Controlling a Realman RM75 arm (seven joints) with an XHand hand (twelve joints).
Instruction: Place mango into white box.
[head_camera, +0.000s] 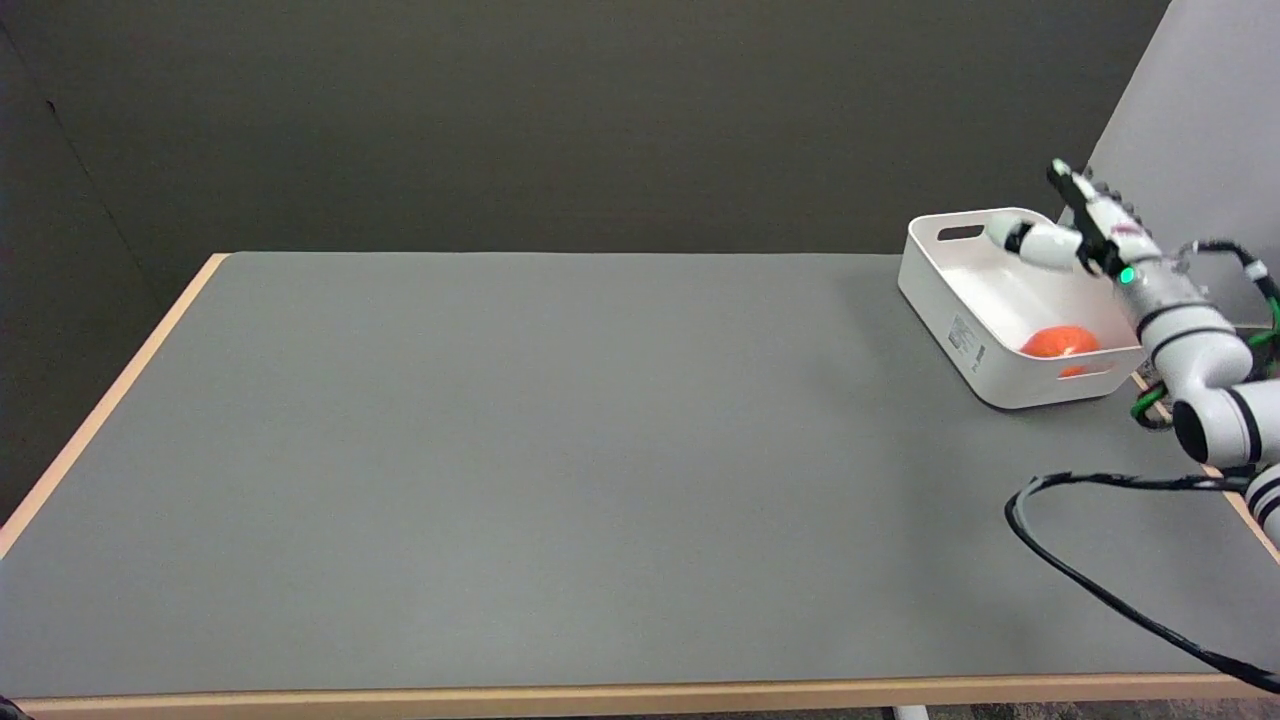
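Mango (1062, 342), orange-red and rounded, lies inside a white box (960, 300) at the far right of a grey table (520, 450). It rests on the box floor against the near right corner, close to the front wall, and part of it shows through the handle slot cut in that wall. Its long axis appears to run roughly left to right across the picture, though the box wall hides its lower part, so which end points where cannot be told.

Above the box, the robot's right hand (1085, 225) hangs in the air over the far right rim, well clear of the mango. One white finger (1035, 243) reaches out to the left over the box's interior, and a darker finger points up and away at the back. The fingers look apart and hold nothing, touching neither fruit nor box as far as can be seen.

Behind the hand, the white arm (1200, 350) bends down toward the lower right, with a green light at the wrist. A black cable (1100, 590) loops across the table's near right corner.
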